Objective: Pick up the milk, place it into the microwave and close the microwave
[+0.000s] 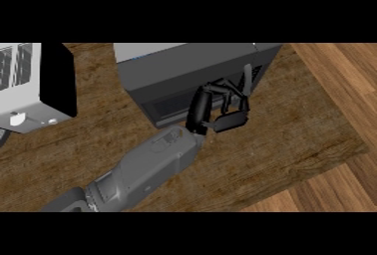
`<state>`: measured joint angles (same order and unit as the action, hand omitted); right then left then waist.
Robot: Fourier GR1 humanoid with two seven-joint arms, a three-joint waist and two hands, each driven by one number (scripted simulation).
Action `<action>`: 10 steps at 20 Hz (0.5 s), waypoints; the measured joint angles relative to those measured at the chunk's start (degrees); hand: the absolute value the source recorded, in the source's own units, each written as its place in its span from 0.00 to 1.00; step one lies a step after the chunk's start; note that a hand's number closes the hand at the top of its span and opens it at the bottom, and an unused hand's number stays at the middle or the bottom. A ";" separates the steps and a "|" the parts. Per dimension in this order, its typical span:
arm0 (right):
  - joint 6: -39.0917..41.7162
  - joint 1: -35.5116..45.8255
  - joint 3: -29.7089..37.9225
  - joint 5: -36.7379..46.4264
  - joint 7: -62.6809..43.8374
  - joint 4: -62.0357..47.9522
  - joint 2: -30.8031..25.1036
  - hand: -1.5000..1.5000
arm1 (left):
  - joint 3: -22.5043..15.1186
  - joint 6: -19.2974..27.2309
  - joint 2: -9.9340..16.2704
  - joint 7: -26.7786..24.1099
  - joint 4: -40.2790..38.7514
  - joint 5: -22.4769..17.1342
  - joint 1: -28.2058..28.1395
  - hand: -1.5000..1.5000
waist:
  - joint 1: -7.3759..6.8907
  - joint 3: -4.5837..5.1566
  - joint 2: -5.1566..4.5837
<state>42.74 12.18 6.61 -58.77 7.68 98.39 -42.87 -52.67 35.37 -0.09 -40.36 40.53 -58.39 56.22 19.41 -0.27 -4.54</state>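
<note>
Wood-grain counter fills the head view, running at a slant, with paler floor planks showing past its right edge and at the lower right corner. Up at the top centre sits the microwave, a dark grey box with its lighter top face catching the light and its darker front turned down toward the viewer. Over at the left edge stands a white and black appliance, well apart from the microwave, with bare counter between them.

And there is the one arm in play: a grey forearm comes in from the lower left and stretches diagonally up across the counter. At its end, the left hand is right at the microwave's front, near that face's right-hand end. Its black fingers are curled in, the thumb jutting out just below them, and nothing shows in the grasp. A thin dark strip rises upright just beside the fingertips along the microwave's right corner; what it is, or whether the hand touches it, cannot be made out.

The milk? It shows nowhere on the counter, and the microwave's front is too dark to tell whether it sits inside.
</note>
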 measured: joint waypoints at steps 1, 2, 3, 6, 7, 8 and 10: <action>0.12 -0.07 0.14 -0.22 -0.05 0.10 -0.22 0.00 | -0.34 0.10 0.00 0.39 -0.11 -0.25 0.22 1.00 | -0.10 0.02 0.05; 0.20 -0.19 0.30 -0.49 -0.11 0.23 -0.45 0.00 | -0.76 0.14 -0.02 0.75 -0.18 -0.47 0.38 1.00 | -0.29 0.05 0.13; 0.30 -0.33 0.48 -0.69 -0.12 0.35 -0.63 0.00 | -1.08 0.35 -0.03 1.12 -0.20 -0.77 0.53 1.00 | -0.44 0.07 0.18; 0.31 -0.95 1.07 -1.30 -0.30 0.71 -1.26 0.00 | -1.83 0.50 -0.05 2.00 0.02 -1.91 0.72 1.00 | -1.09 0.16 0.36; 0.22 -1.19 1.34 -1.56 -0.30 0.74 -1.39 0.00 | -1.91 0.32 -0.04 2.19 0.19 -2.40 0.74 1.00 | -1.32 0.19 0.38; 0.21 -1.47 1.52 -1.76 -0.39 0.80 -1.59 0.00 | -2.14 -0.06 -0.05 2.24 0.27 -2.71 0.76 0.00 | -1.68 0.22 0.40; -0.08 -2.09 1.88 -2.26 -0.54 1.23 -1.90 0.00 | -2.42 -0.81 -0.06 2.30 0.33 -3.43 0.59 0.00 | -2.21 0.30 0.59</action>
<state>42.66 10.09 8.49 -61.03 7.14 99.63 -44.77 -55.09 34.56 -0.15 -38.05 40.86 -61.83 56.80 17.20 0.03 -3.94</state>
